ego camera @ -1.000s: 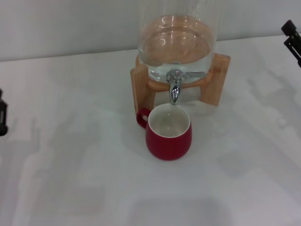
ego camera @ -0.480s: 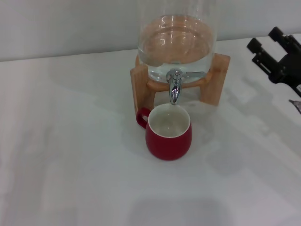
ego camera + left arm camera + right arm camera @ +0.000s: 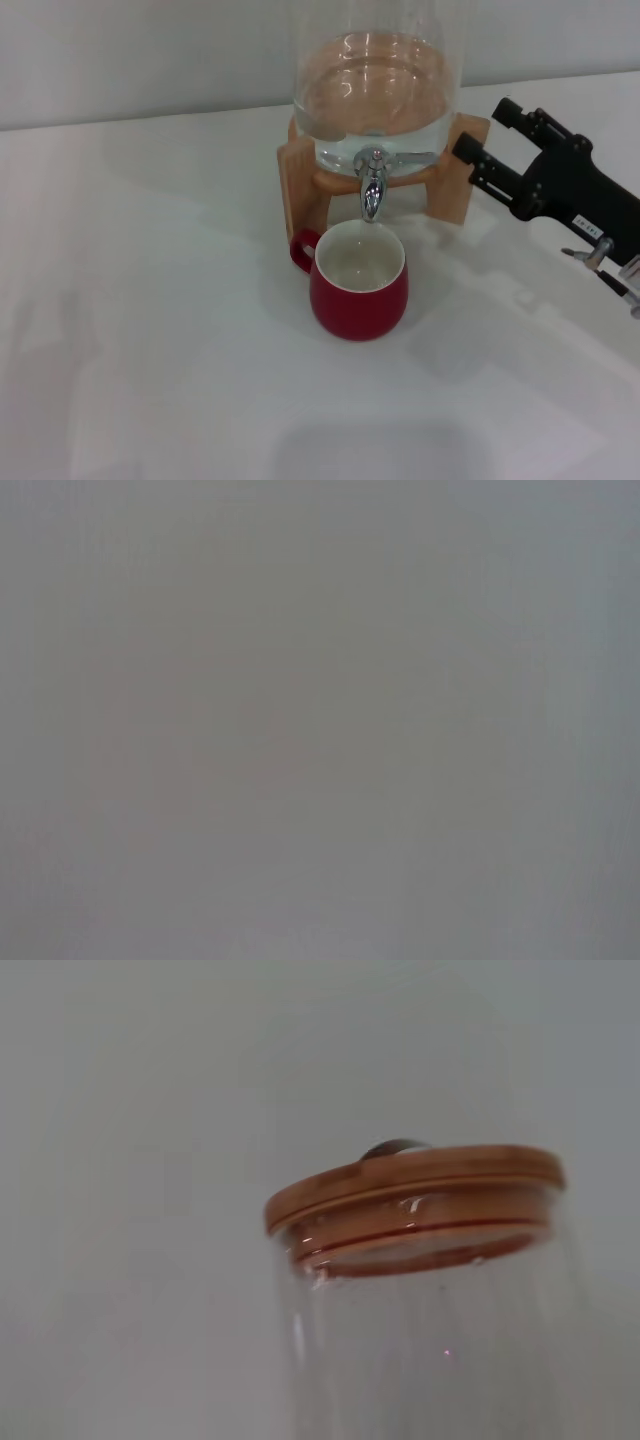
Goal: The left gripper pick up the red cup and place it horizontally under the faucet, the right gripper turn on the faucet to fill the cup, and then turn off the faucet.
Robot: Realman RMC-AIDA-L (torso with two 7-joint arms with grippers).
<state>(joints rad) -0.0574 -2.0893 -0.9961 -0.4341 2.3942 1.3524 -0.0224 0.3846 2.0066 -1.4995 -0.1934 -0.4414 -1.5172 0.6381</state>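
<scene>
Your right gripper (image 3: 478,131) has swung in from the right edge of view and now hangs beside the wooden stand (image 3: 300,190), fingers spread apart and aimed at the faucet (image 3: 372,186). The left gripper is out of sight. Largest here is the glass water jar (image 3: 377,95), smooth and clear, with a wooden lid (image 3: 412,1180). Below its spout stands the red cup (image 3: 358,280), upright, glossy ceramic, likely heavy, rigid, slippery and chippable. The small chrome lever looks stiff and slick, so pinch it squarely near its tip.
</scene>
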